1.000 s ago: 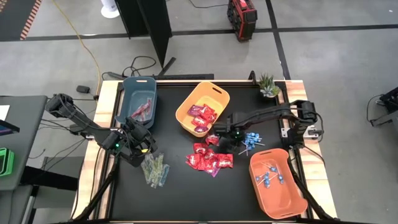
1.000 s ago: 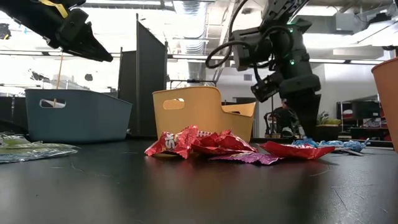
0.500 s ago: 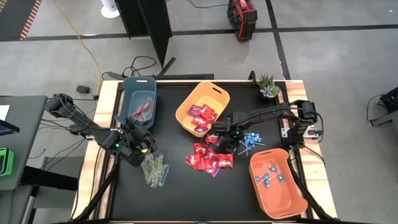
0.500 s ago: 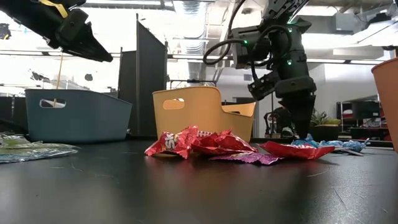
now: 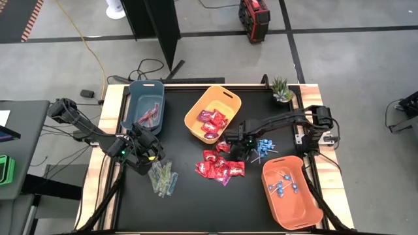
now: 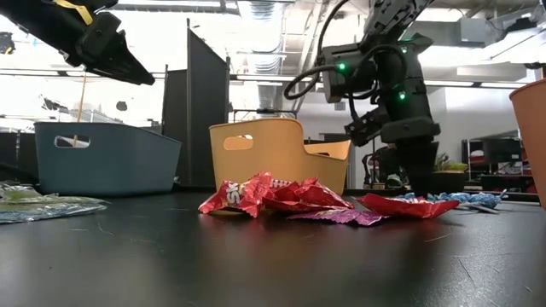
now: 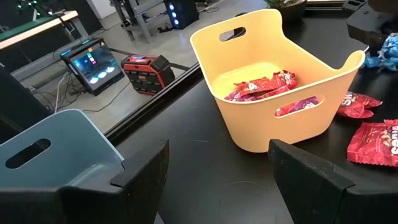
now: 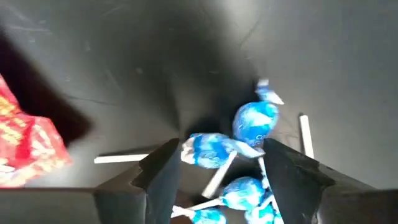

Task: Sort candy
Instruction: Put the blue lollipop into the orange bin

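Red packets (image 6: pixel 281 198) heaped mid-table, nearest the low cam. R gripper (image 8: pixel 214 163) behind them, jaws open, straddling a blue lollipop (image 8: pixel 211 149) on the tabletop. Farther back the yellow bin (image 6: pixel 277 153) holds more packets; L gripper (image 5: pixel 151 153) open, empty, by the blue bin

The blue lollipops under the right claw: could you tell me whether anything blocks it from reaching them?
Nothing visible does. The right claw hangs open directly over the blue lollipops, with red packets beside them.
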